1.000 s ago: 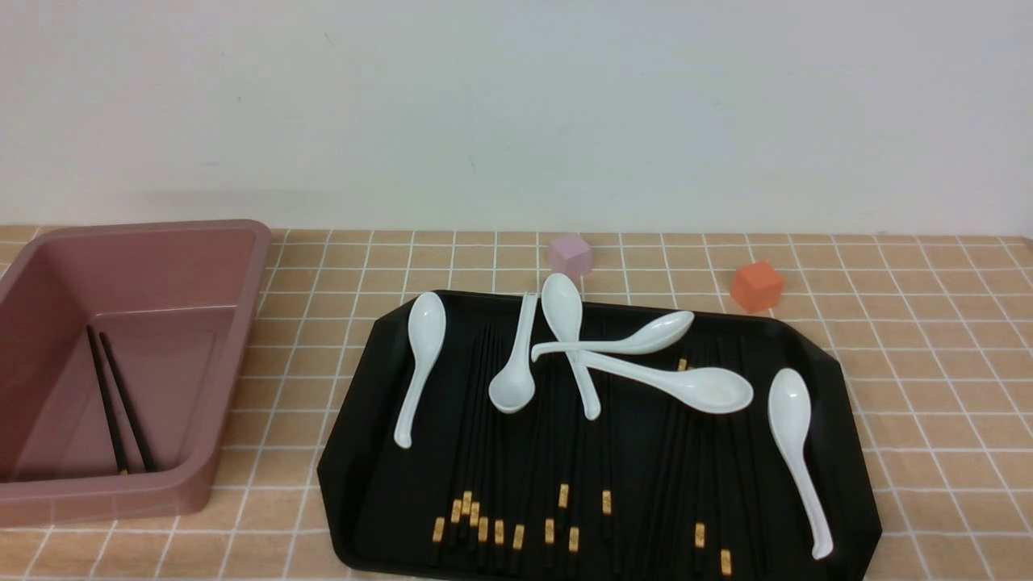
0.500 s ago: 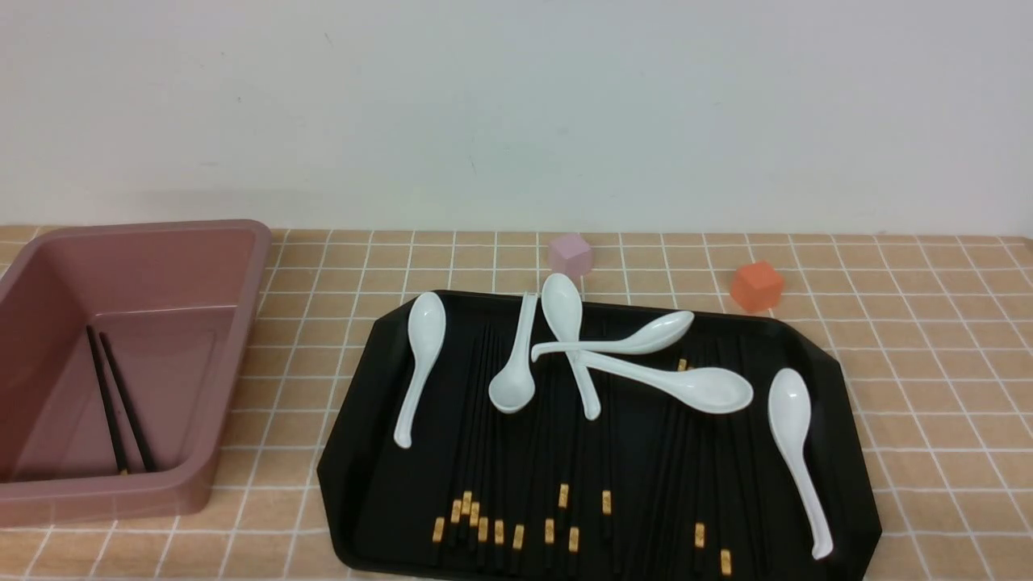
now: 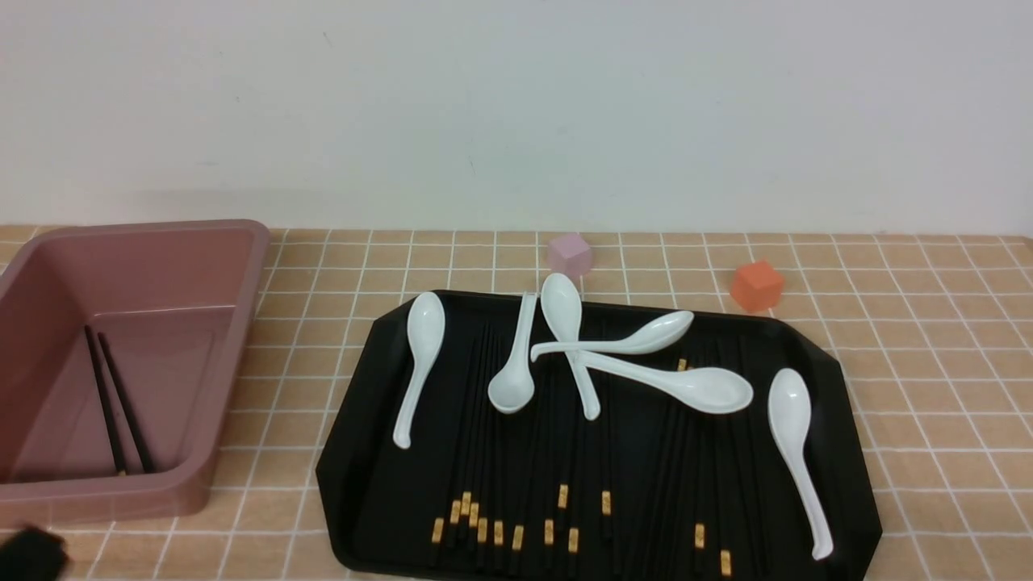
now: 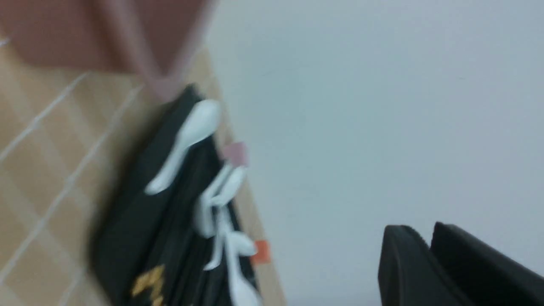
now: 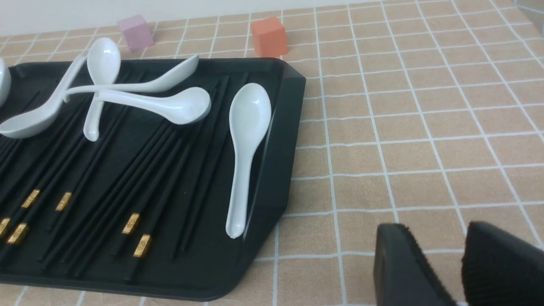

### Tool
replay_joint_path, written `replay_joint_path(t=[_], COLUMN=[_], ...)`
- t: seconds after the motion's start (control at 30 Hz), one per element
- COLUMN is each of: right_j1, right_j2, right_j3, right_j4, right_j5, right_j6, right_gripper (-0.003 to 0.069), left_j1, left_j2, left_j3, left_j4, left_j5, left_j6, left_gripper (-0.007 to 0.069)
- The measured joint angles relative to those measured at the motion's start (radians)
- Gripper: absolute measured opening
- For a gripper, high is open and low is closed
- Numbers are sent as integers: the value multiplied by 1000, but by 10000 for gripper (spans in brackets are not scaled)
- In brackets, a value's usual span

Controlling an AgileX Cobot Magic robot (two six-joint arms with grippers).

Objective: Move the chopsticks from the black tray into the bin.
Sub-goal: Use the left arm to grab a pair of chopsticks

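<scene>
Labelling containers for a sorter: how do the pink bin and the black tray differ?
The bin is deep, dusty pink and round-cornered; the black tray is shallow, glossy, with cut-off corners. The bin holds two chopsticks; the tray holds many more, plus white spoons. Both sit on the tiled tabletop.

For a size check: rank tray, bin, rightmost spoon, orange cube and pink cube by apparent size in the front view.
1. Tray.
2. Bin, though the frame edge crops it.
3. Rightmost spoon.
4. Orange cube and pink cube: too alike to rank.
</scene>
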Motion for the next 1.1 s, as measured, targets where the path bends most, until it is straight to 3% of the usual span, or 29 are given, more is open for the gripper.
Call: replay_joint_path(t=[0.1,0.2,0.43,0.53,0.63,0.7,0.83,1.1], right_j1=[0,0,0,0,0,0,0,0], right_j2=[0,0,0,0,0,0,0,0], right_j3=[0,0,0,0,0,0,0,0], right_j4=[0,0,0,0,0,0,0,0], right_j5=[0,0,0,0,0,0,0,0], right_j6=[0,0,0,0,0,0,0,0], right_gripper=[240,240,240,240,240,240,240,240], left_j1=[0,0,-1,-22,-89,-195,-316,-362], left_j2=[57,237,864,1143,1326,1484,1709,1956], left_j3=[-145,-314,-721,-850,-913,-976,-1115,-1346], left_j4=[34,92,312,328,331,346,391,530], left_j5=[36,164,750,879,891,871,880,912], left_j6=[72,118,230,337,369,373,334,164], left_gripper=[-13,-13,-13,-13,-13,-13,-13,-5])
